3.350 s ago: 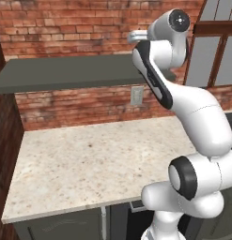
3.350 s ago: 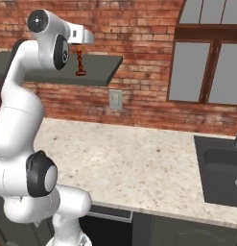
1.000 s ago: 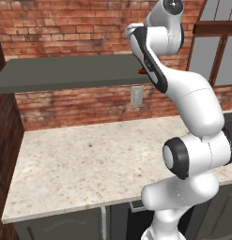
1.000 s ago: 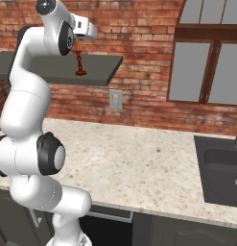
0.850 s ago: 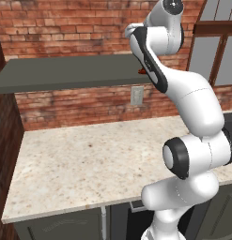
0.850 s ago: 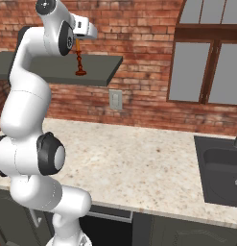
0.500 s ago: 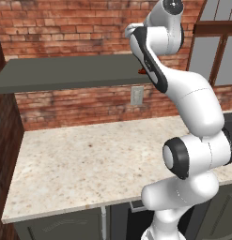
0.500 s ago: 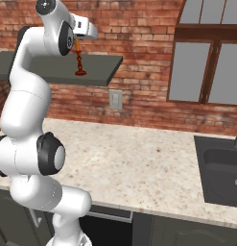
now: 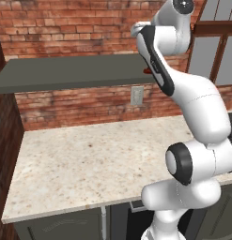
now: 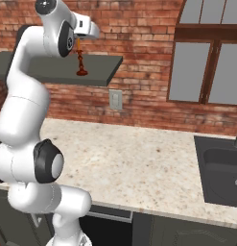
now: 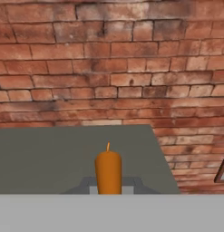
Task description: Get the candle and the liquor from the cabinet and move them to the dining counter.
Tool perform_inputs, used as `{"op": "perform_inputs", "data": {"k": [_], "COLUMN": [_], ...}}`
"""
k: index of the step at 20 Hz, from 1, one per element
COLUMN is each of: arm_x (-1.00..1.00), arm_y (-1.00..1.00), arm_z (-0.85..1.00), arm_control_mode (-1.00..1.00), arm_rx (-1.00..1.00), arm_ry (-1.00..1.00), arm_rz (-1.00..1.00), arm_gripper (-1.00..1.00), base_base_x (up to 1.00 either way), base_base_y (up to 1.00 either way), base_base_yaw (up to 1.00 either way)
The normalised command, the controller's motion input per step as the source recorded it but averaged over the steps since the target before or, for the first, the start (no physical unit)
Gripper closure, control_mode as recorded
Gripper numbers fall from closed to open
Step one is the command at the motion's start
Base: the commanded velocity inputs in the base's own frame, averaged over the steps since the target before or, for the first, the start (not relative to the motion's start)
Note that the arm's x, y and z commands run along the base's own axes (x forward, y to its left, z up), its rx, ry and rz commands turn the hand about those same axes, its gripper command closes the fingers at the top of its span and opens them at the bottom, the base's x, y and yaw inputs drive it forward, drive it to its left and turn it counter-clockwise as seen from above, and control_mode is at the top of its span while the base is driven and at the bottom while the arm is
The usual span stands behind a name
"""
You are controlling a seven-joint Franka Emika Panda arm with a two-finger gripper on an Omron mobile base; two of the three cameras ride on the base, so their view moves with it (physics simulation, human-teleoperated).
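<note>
Candle is held upright in the gripper, near the shelf's right-hand end and toward its front edge. Thin orange taper in a small dark red-brown holder with a turned stem and a wider foot. In the left base view just a sliver of the red base pokes out from behind the arm at the shelf edge.

Gripper is up at shelf height, holding the candle near its top. In the hand view the taper sits dead centre low in frame, wick up, with the cabinet board behind it and brick wall beyond. Two pale fingertips flank it low on either side, so the jaws look closed on the taper, though the tips are mostly cut off.

Handling judgement:
- Light, rigid, but tall and narrow on a small foot, so it tips easily if nudged sideways.
- Wax is smooth and somewhat brittle. Too much squeeze could snap or mark it, too little and it slides.
- The taper may only be seated in the holder. Gripping high could pull it out and leave the holder on the shelf.
- Better hold is low, at the stem or the taper's bottom, then lift straight up before pulling away from the cabinet.
</note>
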Motion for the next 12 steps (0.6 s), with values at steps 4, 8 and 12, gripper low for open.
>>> {"op": "perform_inputs", "data": {"k": [4, 8, 12], "arm_x": [-0.74, -0.88, -0.99], "arm_y": [-0.36, -0.38, -0.24], "arm_z": [-0.12, -0.26, 0.0], "arm_control_mode": [-1.0, -1.0, -1.0], "arm_rx": [0.01, 0.0, 0.0], "arm_ry": [-0.13, -0.08, -0.08], "arm_rz": [0.0, 0.0, 0.0], "arm_gripper": [1.0, 1.0, 1.0], "base_base_x": [0.0, 0.0, 0.0], "base_base_y": [0.0, 0.0, 0.0], "base_base_yaw": [0.0, 0.0, 0.0]}}
